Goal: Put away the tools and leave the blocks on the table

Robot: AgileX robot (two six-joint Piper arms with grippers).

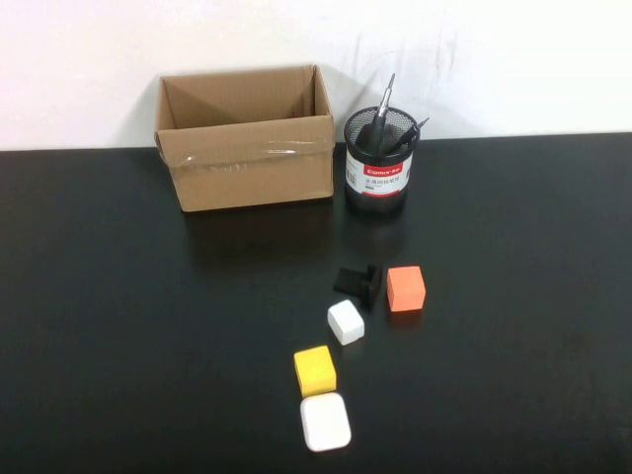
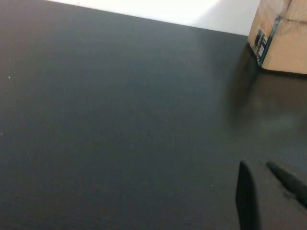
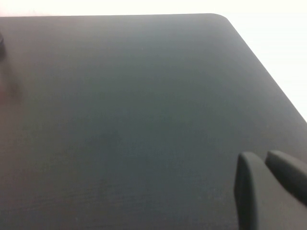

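Tools (image 1: 383,123) in cup — left gripper (image 2: 268,184), right gripper (image 3: 264,177) well apart.

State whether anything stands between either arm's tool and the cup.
Nothing visible does. The left tool, shut, hangs over bare table near the box; the right tool, shut, over bare table near a corner. The blocks lie on the robot's side of the cup, which already holds drivers.

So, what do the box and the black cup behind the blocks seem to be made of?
The box looks like plain brown cardboard, matte, with shiny clear tape across its front. The cup seems to be black wire mesh, probably metal, judging by its see-through wall, with a white and red paper label.
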